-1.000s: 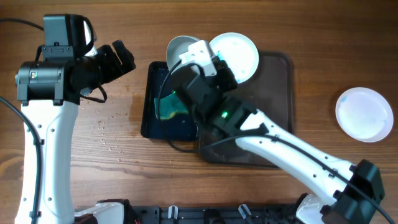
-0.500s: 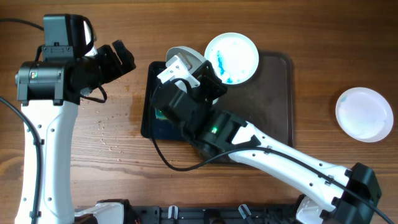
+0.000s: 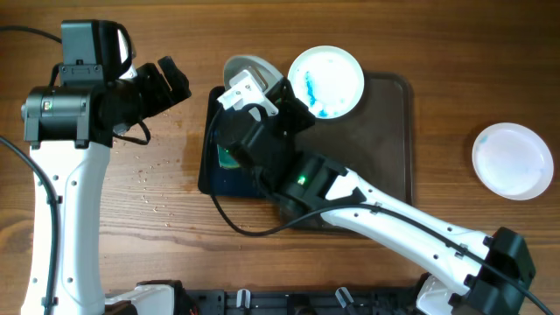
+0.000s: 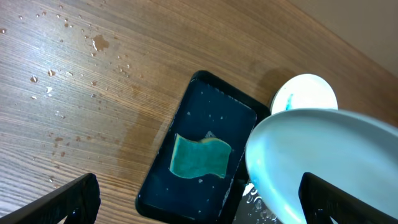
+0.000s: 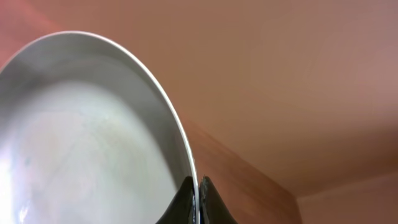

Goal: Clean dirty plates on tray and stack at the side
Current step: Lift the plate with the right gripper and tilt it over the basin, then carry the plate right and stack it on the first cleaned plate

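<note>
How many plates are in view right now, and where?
3. A blue-smeared plate lies on the brown tray. A second plate sits on the table to the right. A tilted plate is pinched by the right end effector near the black tray. None seem hidden.

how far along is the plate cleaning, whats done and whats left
Done, it seems: one plate lies on the table right of the brown tray, looking nearly clean. In hand: the right gripper pinches a second plate by its rim above the black tray with the green sponge; the left gripper hangs open. Left: a third plate, blue-smeared, lies on the brown tray; nothing is stacked yet.
</note>
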Action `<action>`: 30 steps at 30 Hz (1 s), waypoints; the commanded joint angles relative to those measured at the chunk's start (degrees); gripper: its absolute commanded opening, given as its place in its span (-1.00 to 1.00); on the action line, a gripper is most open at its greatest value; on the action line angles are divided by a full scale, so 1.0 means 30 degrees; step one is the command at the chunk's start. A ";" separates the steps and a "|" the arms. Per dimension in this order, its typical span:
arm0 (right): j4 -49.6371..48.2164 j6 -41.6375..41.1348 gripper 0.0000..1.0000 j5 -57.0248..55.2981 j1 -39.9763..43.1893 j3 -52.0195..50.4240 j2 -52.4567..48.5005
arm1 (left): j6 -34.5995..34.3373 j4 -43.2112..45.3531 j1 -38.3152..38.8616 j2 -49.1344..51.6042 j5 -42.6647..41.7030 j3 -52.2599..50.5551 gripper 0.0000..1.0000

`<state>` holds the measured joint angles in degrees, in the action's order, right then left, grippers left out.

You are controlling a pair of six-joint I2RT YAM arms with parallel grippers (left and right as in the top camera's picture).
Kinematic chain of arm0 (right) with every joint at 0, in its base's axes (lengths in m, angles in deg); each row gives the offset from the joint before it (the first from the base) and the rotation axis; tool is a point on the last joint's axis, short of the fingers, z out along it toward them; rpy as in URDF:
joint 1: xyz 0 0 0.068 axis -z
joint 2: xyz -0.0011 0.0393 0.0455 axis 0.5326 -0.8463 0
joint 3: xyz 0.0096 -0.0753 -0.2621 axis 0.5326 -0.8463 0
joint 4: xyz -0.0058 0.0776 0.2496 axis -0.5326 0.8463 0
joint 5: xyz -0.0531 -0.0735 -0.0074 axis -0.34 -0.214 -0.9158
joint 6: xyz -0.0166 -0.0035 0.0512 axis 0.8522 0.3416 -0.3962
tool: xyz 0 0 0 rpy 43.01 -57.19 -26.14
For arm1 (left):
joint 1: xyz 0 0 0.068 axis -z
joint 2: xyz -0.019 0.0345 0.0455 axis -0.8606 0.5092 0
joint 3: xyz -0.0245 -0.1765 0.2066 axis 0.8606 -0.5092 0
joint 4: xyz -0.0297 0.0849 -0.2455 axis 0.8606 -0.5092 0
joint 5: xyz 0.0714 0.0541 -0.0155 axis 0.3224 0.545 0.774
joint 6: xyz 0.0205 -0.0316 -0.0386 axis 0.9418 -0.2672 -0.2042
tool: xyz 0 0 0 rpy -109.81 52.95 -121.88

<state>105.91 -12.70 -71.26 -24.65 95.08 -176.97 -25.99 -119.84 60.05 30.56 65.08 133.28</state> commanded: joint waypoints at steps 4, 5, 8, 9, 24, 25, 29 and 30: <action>-0.0896 0.0481 -0.91 -0.1188 0.0612 0.0299 -0.0721 | 0.0240 0.0000 -0.0087 -0.0102 -0.0160 0.0160 1.00; -0.0699 -0.0270 -0.91 0.0634 0.0517 0.0299 -0.0729 | 0.0240 0.0007 -0.0087 -0.0102 -0.0160 0.0160 1.00; -0.1107 0.3621 -0.91 0.0102 0.0015 0.0299 -0.0976 | 0.0240 0.0007 -0.0087 -0.0102 -0.0160 0.0160 1.00; -0.2514 0.2251 -0.91 -0.1596 0.0262 0.0299 -0.1129 | 0.0233 0.0007 -0.0087 -0.0102 -0.0160 0.0160 1.00; 0.5668 -1.4134 -0.91 1.9351 0.6834 0.0342 0.0714 | 0.0240 0.0000 -0.0087 -0.0102 -0.0160 0.0160 1.00; 0.5916 -1.4185 -0.91 2.0006 0.7708 0.0342 0.1195 | 0.0240 0.0007 -0.0087 -0.0102 -0.0160 0.0160 0.99; 0.7992 -1.4586 -0.91 2.3875 1.3726 0.0342 0.3024 | 0.0233 0.0007 -0.0087 -0.0102 -0.0160 0.0160 1.00; 0.8247 -1.4265 -0.91 2.4844 1.4528 0.0342 0.3075 | 0.0240 0.0000 -0.0087 -0.0102 -0.0160 0.0160 1.00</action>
<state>128.58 -54.09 -10.02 10.10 95.72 -171.42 -25.99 -119.86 60.05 30.56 65.08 133.28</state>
